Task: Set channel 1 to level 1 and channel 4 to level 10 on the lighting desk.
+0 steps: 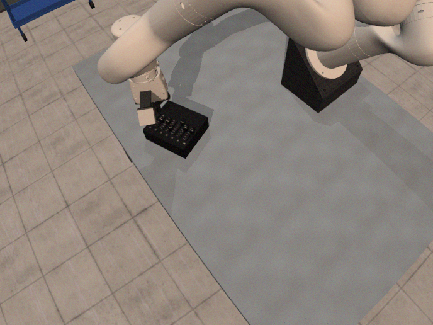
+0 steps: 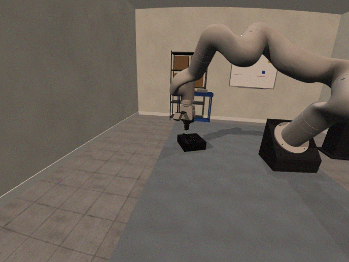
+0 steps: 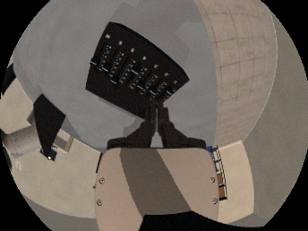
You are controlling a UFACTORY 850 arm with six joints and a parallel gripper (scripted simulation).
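The black lighting desk (image 1: 189, 140) (image 2: 194, 145) (image 3: 114, 89) stands flat on the grey table (image 1: 279, 181) near its left edge. A row of several faders runs across its top, with their caps at differing heights; the levels are too small to read. My gripper (image 1: 160, 106) (image 2: 185, 128) (image 3: 156, 106) is shut and holds nothing. It hangs a little above the desk with its fingers pointing down, clear of the faders. In the wrist view the fingertips sit over the desk's edge near the end faders.
The robot's black base (image 1: 320, 87) (image 2: 290, 155) stands on the table to the right of the desk. A blue cart (image 1: 31, 10) (image 2: 203, 105) and a shelf (image 2: 180, 82) stand on the tiled floor beyond the table.
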